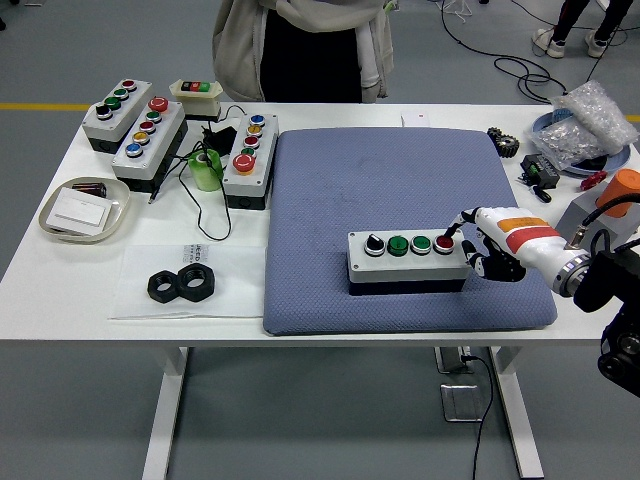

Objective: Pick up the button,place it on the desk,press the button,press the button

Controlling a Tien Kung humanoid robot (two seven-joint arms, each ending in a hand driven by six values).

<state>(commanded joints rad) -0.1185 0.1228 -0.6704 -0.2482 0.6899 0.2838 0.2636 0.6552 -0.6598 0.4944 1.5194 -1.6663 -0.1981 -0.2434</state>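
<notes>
A grey button box with a black knob, two green buttons and a red button lies on the blue-grey mat. My right hand comes in from the right. Its index fingertip points at the red button and looks to touch its right edge, while the other fingers are curled beside the box's right end. It holds nothing. My left arm is out of view.
Three more button boxes and a small switch box stand at the back left. A green tape roll, a dish, two black nuts, and clutter at the right edge are here. A person stands at the far side.
</notes>
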